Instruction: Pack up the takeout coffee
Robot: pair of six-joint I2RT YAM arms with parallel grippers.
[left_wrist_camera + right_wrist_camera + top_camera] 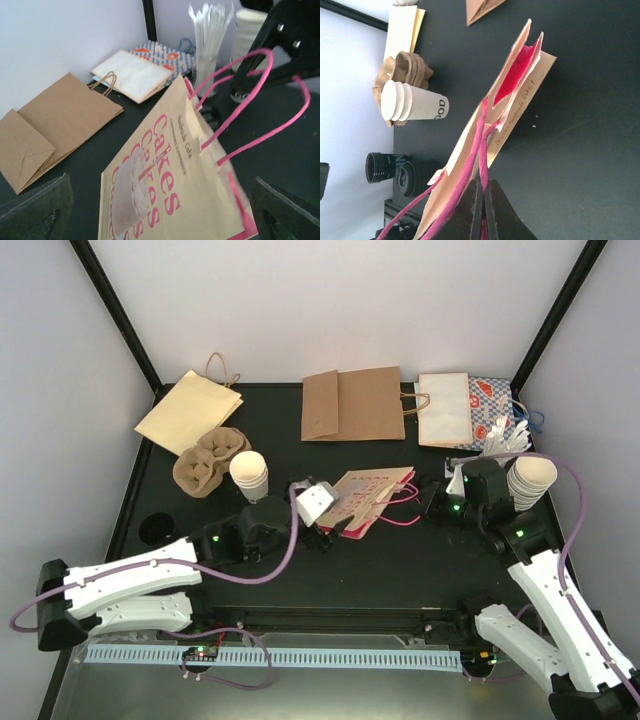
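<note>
Early days on the packing. R hand [483,186] is closed tight on one of the pink handles [479,145] of the cake bag [372,495], pinching only that loop. L hand [322,520] is wide open w/ nothing in it, at the bag's bottom end, fingers either side of the printed face.

The bag sits mid-tabletop, tilted over rather than upright, mouth twd the right edge. Its mouth is only a narrow slit; pink lining shows thru the gap in my R wrist view. Nothing inside, as far as I can see.

Coffee cup [249,474] isn't packed. It stands upright left of centre, just beside the pulp cup carriers [207,460], well apart from the bag's mouth. No lid on it; black lids [395,170] lie nearer the left edge.

So: bag picked and gripped, that's about all that's done. Left, I reckon: stand the bag up, spread the mouth, fetch the cup w/ my free L hand, lower it in upright.
</note>
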